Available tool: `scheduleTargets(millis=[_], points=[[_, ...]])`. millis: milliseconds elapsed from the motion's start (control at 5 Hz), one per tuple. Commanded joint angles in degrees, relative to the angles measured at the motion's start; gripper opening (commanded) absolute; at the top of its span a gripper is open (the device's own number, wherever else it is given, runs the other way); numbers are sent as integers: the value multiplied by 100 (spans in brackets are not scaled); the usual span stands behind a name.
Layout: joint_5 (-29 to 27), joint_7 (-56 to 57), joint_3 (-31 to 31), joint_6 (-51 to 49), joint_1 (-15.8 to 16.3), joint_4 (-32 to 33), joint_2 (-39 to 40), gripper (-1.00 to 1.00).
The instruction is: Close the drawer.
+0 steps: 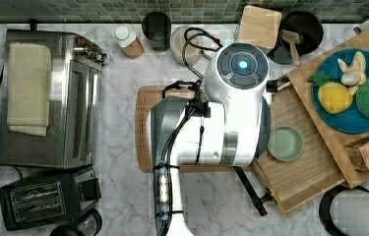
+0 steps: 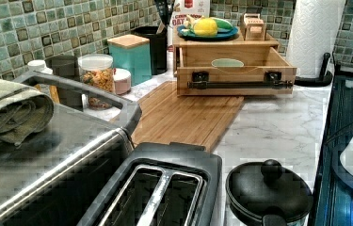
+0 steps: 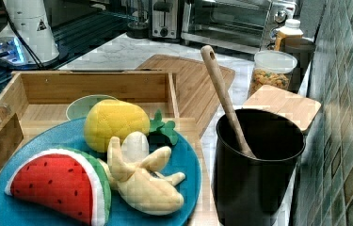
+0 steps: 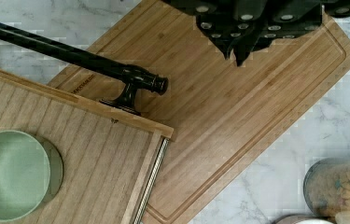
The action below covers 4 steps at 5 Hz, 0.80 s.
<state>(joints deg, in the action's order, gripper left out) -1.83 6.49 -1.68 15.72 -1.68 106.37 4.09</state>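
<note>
One drawer (image 2: 236, 75), one bowl (image 1: 285, 143) — three toys.

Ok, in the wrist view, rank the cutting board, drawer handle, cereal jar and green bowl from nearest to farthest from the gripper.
1. Cutting board, directly below the gripper.
2. Drawer handle, on the drawer front.
3. Cereal jar, on the marble past the board's edge.
4. Green bowl, inside the drawer.

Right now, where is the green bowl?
The green bowl sits inside the open drawer, right of the arm in the top view, behind the black handle in the left view.
</note>
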Motion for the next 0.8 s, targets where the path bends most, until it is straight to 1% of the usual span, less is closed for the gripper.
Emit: scheduleTargets(millis=[200, 400, 600, 800], points=[[-55, 0, 3, 1, -12, 61, 0, -100], [-305, 615, -364, 790, 235, 799, -321, -100], [-40, 972, -103, 1207, 255, 1570, -809, -100], [-95, 1674, -7, 1530, 414, 2029, -987, -100]])
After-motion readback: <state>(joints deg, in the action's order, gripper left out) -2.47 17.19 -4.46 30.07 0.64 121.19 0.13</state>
